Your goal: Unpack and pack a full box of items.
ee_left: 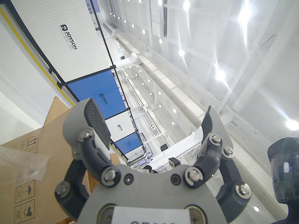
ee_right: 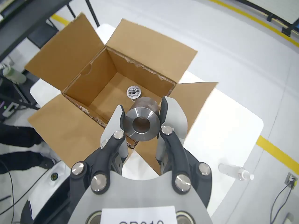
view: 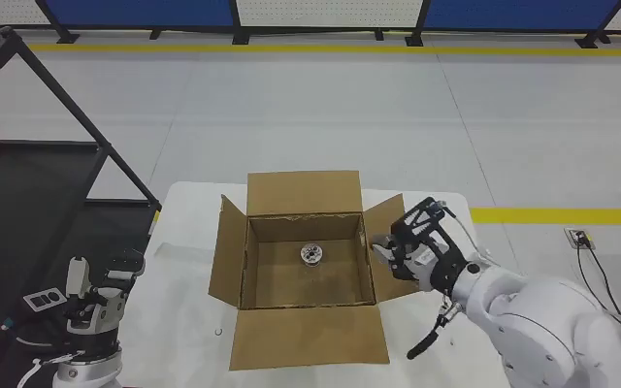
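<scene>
An open cardboard box (view: 291, 335) stands on the white table (view: 189, 320), flaps spread out. On its floor lies a small round metal disc with holes (view: 310, 254), also the disc (ee_right: 133, 92) in the right wrist view. My right gripper (ee_right: 141, 115) is shut on a hollow steel cylinder (ee_right: 142, 122), held above the box's right flap (ee_right: 193, 99), near the box's right wall. From above, that gripper (view: 406, 254) sits by the right flap. My left gripper (ee_left: 149, 127) is open, pointing up at the ceiling, with the box's side (ee_left: 25, 164) beside it; from above, the left gripper (view: 97, 281) is off the table's left edge.
A crumpled clear plastic bag (ee_left: 21, 162) lies against the box in the left wrist view. A black rack (view: 49, 213) stands left of the table. A small clear bottle (ee_right: 236, 172) stands on the table to the right. A wall socket and cable (view: 580, 239) sit on the floor.
</scene>
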